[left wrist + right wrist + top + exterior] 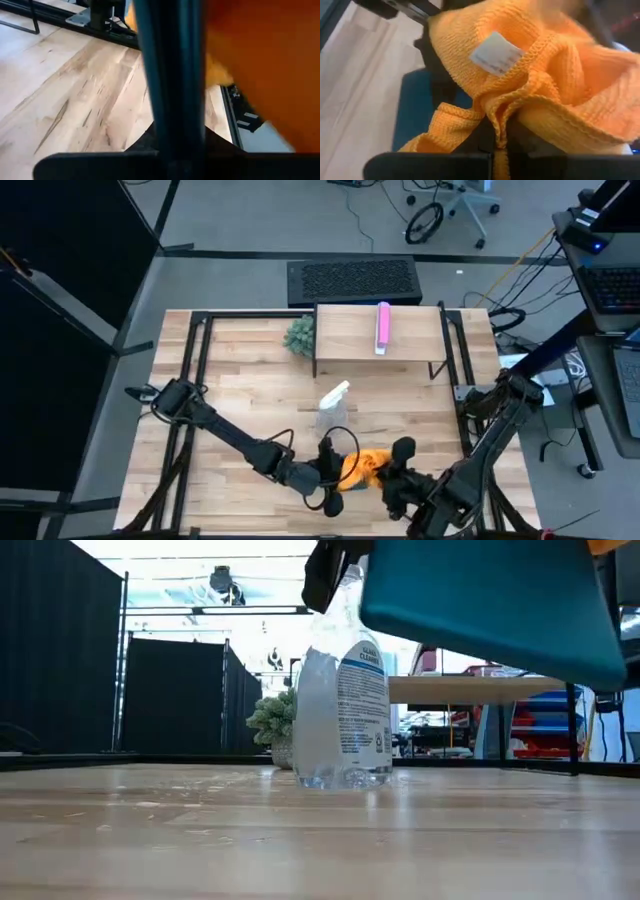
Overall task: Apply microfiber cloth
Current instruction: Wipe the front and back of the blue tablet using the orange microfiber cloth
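The orange microfiber cloth point(362, 467) point(530, 75) is bunched in the air near the table's front edge, between my two grippers. My right gripper point(392, 473) point(500, 142) is shut on it. My left gripper point(326, 475) is shut on a flat tablet with a teal back point(490, 600) point(170, 75), held up off the table. The cloth sits right beside the tablet's teal face point(412, 115); I cannot tell whether they touch. A clear spray bottle point(333, 408) point(345, 710) stands upright on the table, just beyond them. My left gripper holds the tablet so that its dark thin edge point(170, 115) runs straight out from the gripper's middle. The fingers show on either side of it. It is lifted clear of the table, standing on edge. My right gripper pinches a gathered fold of the cloth, with its stitched hem point(495, 120), between the two fingers. Several layers are caught. The rest of the cloth, with its white label point(496, 52), bulges out slack past the fingers, clear of the table.
A small green plant point(299, 335) point(270, 720) stands at the far middle of the table. Next to it is a raised wooden shelf point(410, 335) with a pink object point(382, 327) on it. Black frame rails point(190, 380) run along both sides. Bare wood lies to the left and right of the bottle.
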Available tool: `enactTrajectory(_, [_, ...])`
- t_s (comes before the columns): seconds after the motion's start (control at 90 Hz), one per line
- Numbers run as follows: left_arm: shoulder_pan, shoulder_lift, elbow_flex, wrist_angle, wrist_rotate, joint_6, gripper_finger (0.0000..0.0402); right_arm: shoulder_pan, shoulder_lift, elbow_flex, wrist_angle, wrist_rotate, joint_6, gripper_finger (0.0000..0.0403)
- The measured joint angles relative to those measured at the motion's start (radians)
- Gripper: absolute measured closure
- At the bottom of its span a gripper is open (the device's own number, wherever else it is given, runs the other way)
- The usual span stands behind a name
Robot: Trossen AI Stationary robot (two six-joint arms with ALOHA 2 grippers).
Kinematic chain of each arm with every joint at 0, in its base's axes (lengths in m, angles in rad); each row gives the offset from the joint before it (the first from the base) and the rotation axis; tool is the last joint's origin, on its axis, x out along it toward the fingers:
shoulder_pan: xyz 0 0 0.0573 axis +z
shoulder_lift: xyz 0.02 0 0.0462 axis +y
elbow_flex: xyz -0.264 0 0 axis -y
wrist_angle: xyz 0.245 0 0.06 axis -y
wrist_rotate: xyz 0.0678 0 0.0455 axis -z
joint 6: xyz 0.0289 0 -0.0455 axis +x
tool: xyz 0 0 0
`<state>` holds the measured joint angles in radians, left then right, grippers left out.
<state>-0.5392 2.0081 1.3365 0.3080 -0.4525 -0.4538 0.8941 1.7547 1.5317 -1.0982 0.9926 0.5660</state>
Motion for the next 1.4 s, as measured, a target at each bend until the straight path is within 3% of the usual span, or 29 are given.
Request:
enactTrajectory(0.144, [-0.003, 0.003, -0.002, -0.009, 0.001, 0.000, 0.0393, 0.052, -0.018, 0.000, -0.160, -0.008, 0.169, 0.0402])
enactTrajectory(0.233, [-0.007, 0.004, -0.002, 0.002, 0.028, 0.010, 0.0393, 0.091, -0.030, -0.001, -0.243, -0.069, 0.263, 0.0402])
enactTrajectory(0.433, [-0.002, 0.004, -0.002, 0.088, -0.046, 0.003, 0.0393, 0.187, -0.023, -0.001, -0.207, -0.226, 0.392, 0.0402])
enactTrajectory(0.633, [0.014, 0.003, 0.007, 0.128, -0.115, -0.003, 0.0393, 0.229, 0.033, -0.001, 0.065, -0.218, 0.341, 0.0402])
enactTrajectory(0.911, [0.030, 0.003, 0.010, 0.266, -0.128, -0.008, 0.0393, 0.093, 0.171, -0.001, 0.357, -0.040, -0.018, 0.0402])
enactTrajectory(1.189, [0.026, 0.003, 0.010, 0.207, -0.145, 0.000, 0.0393, -0.058, 0.167, -0.001, 0.361, -0.037, -0.103, 0.0403])
enactTrajectory(1.4, [0.019, 0.003, 0.010, 0.184, -0.160, 0.020, 0.0393, -0.042, 0.141, 0.002, 0.163, -0.033, 0.107, 0.0403])
